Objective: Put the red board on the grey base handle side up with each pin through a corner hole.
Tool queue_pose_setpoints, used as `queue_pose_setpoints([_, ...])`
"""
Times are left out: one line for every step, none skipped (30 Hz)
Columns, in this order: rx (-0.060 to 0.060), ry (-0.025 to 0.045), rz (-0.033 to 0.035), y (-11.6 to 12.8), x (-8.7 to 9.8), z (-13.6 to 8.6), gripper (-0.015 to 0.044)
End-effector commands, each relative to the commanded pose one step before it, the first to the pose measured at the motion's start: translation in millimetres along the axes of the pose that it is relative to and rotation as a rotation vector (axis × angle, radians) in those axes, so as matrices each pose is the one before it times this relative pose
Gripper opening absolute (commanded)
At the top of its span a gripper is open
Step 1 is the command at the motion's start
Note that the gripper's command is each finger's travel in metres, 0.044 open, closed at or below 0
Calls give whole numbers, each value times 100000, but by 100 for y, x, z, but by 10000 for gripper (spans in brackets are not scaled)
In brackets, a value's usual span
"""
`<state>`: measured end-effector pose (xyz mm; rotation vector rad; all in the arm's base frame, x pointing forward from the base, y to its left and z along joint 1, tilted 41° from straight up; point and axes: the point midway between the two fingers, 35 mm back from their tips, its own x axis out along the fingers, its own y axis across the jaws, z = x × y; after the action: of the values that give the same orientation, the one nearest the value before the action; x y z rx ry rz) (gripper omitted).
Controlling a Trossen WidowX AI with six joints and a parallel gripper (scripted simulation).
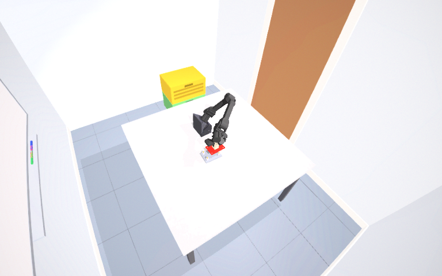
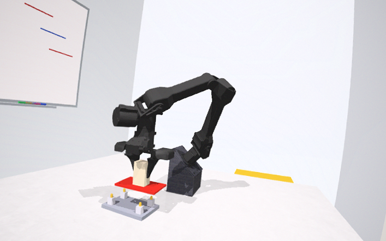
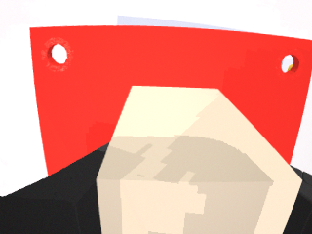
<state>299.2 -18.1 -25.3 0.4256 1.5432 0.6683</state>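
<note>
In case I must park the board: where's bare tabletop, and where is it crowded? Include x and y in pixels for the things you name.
Bare: the wide stretch of table (image 1: pixel 208 201) (image 2: pixel 256 215) between the grey base (image 1: pixel 212 159) (image 2: pixel 124 208) and the table's near edge. Crowded: around the base, under the raised board (image 1: pixel 212 150) (image 2: pixel 123 183) (image 3: pixel 161 58).

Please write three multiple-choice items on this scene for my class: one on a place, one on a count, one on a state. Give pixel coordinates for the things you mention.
1. Where is the red board (image 1: pixel 221 149) (image 2: pixel 153 187) (image 3: pixel 146 54)?
A) Flat on the table
B) Held above the table
C) Seated on all four posts

2. How many gold pins does the grey base (image 1: pixel 212 159) (image 2: pixel 124 206) have?
A) Two
B) Three
C) Four

3. What is the gripper (image 1: pixel 215 145) (image 2: pixel 141 171) doing?
A) Gripping the board's handle (image 1: pixel 215 146) (image 2: pixel 141 173) (image 3: pixel 161 112)
B) Standing open, away from the handle
C) Gripping a post

Key:
1 B: the exterior view shows it raised, with the pins uncovered.
2 C: one gold tip tops each post there.
3 A: its fingers close on the handle's two sides.
</note>
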Motion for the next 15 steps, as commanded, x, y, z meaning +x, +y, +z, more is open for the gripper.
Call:
queue_pose_setpoints([1877,-616,-605,-1283,-172,-47,0])
queue_pose_setpoints([602,5,68,-263,18,-60,0])
queue_pose_setpoints([602,5,71,-263,19,-61,0])
queue_pose_setpoints([601,5,74,-263,20,-61,0])
queue_pose_setpoints([600,5,77,-263,21,-62,0])
queue_pose_setpoints([599,5,80,-262,21,-63,0])
queue_pose_setpoints([495,4,68,-222,18,-53,0])
queue_pose_setpoints([495,4,70,-222,19,-53,0])
queue_pose_setpoints([472,4,69,-212,18,-51,0])
queue_pose_setpoints([346,3,52,-156,14,-38,0])
queue_pose_setpoints([208,2,32,-93,8,-23,0])
queue_pose_setpoints([69,1,11,-31,3,-8,0])
queue_pose_setpoints([-47,153,176,147,48,-30,0])
queue_pose_setpoints([-46,154,176,146,48,-31,0])
queue_pose_setpoints([-46,155,176,146,48,-31,0])
